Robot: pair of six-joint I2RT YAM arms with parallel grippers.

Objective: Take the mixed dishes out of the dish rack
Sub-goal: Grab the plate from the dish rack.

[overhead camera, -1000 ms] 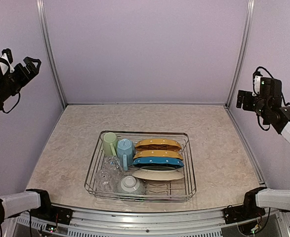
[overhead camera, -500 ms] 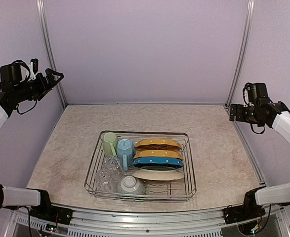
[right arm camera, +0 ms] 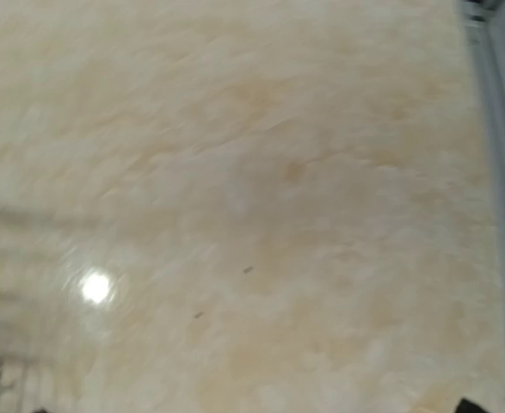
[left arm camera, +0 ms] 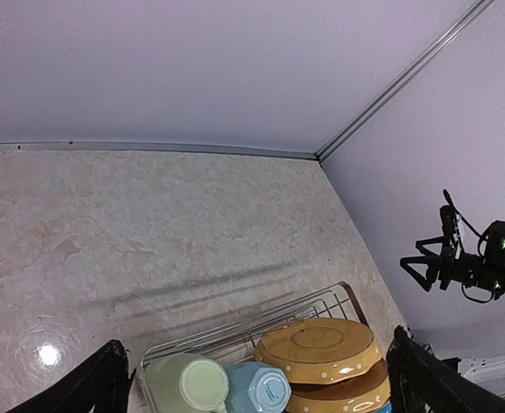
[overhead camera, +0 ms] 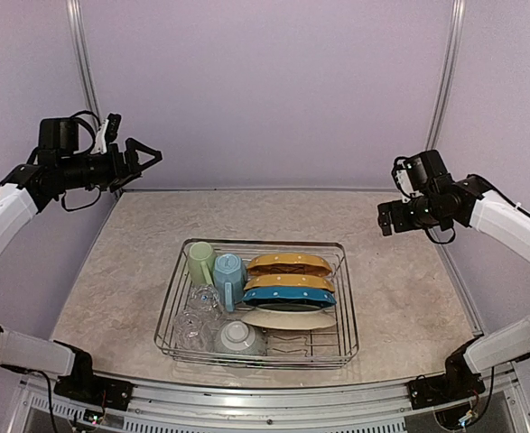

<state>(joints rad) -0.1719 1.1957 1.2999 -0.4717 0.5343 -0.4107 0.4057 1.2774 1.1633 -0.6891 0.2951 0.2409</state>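
Observation:
The dish rack (overhead camera: pixel 172 298) is a silver wire basket in the middle of the table. It holds two yellow dotted plates (overhead camera: pixel 289 263), a blue dotted plate (overhead camera: pixel 289 297), a cream plate (overhead camera: pixel 289 318), a pale green mug (overhead camera: pixel 199 262), a light blue mug (overhead camera: pixel 229 273), clear glasses (overhead camera: pixel 192 325) and a grey-green bowl (overhead camera: pixel 239 338). My left gripper (overhead camera: pixel 143 155) is open, high above the table's back left. Its wrist view shows the rack (left arm camera: pixel 235 331), green mug (left arm camera: pixel 187 383), blue mug (left arm camera: pixel 256 389) and a yellow plate (left arm camera: pixel 321 346) below the gripper (left arm camera: pixel 258 344). My right gripper (overhead camera: pixel 386 216) is open, high at the back right.
Lilac walls with metal corner posts (overhead camera: pixel 88 95) enclose the marbled tabletop (overhead camera: pixel 265 216). The right wrist view shows blurred tabletop (right arm camera: pixel 252 215), a bit of the rack at the bottom left and a metal rail along the right edge, with the gripper's (right arm camera: pixel 252 409) tips at the bottom corners. My right arm (left arm camera: pixel 476 267) shows in the left wrist view.
Both arms have swung inward from the side walls towards the middle, and both grippers have stayed open and empty. The dishes have not moved.

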